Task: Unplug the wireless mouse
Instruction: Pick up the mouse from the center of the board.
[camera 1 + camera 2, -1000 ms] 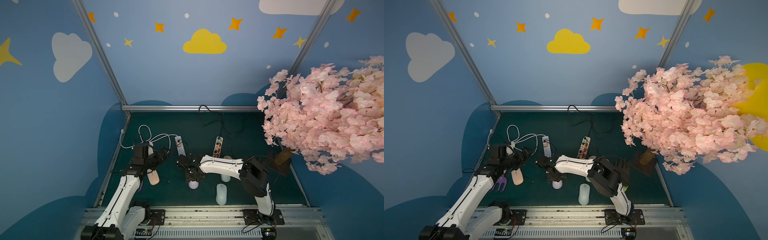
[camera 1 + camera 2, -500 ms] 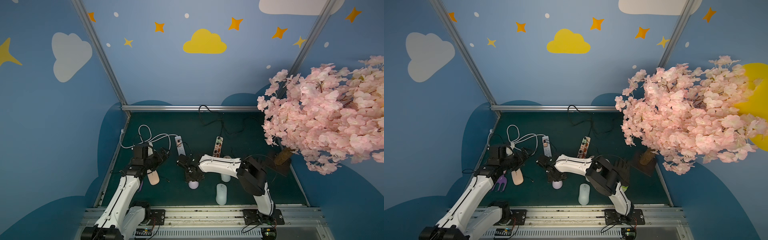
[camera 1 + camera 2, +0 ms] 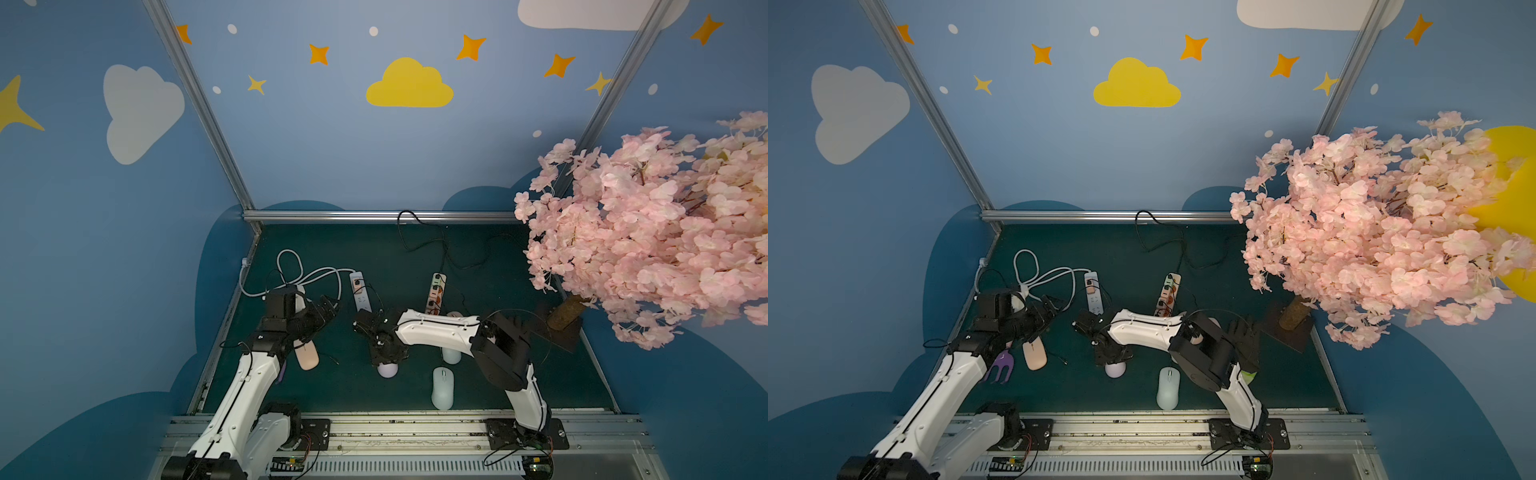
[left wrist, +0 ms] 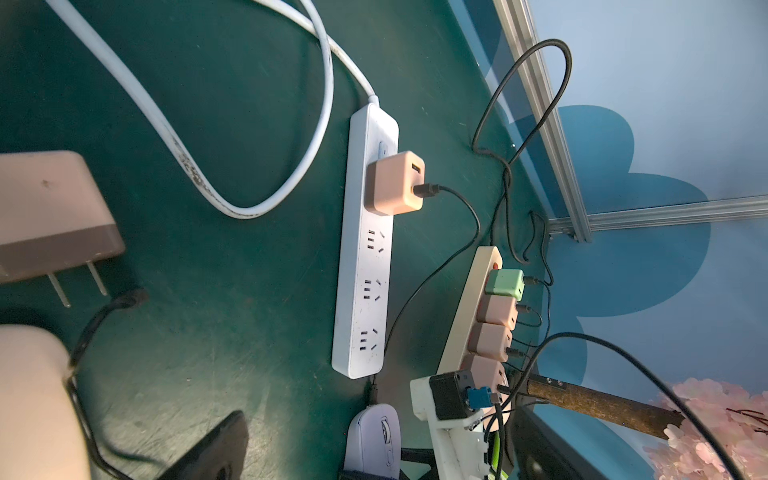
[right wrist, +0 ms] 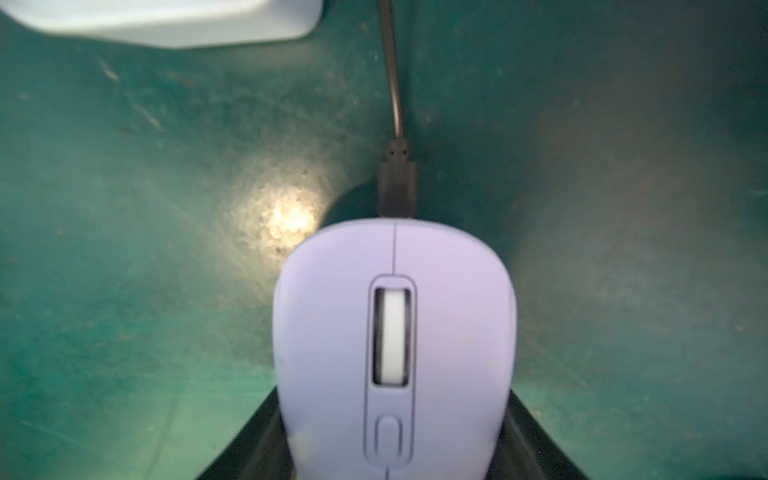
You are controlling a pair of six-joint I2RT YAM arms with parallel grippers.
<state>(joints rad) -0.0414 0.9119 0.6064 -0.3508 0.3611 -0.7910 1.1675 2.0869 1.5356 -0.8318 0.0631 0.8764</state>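
- Lilac mouse (image 5: pixel 395 353) lies on the desk (image 3: pixel 353 399), near side, about centre, left of the pale mouse (image 3: pixel 442 388).
- Right pincer (image 3: pixel 386 358) is down over it. Jaws are about half-wide, and the black fingers (image 5: pixel 253 440) sit flush on both flanks in the right wrist view. Reads as a grip on the mouse body.
- Black cable plug (image 5: pixel 398 187) is seated in the mouse's nose with no gap visible, so the unplugging is not done.
- The cable runs far-side toward the white power strip (image 4: pixel 365 249) and seems to end in the pink charger (image 4: pixel 395 183), which is itself plugged into the strip.
- Left pincer (image 3: pixel 326 309) is wide open and empty. It hovers left of the strip's near end, above the pink mouse (image 3: pixel 305 355), well apart from the plug.
- Done, as I judge it: the approach and a hold on the mouse.
- Left to do: get the plug out. Probably the left pincer crosses over and pinches the plug while the right one holds, or the right one draws the mouse back. Neither has begun.
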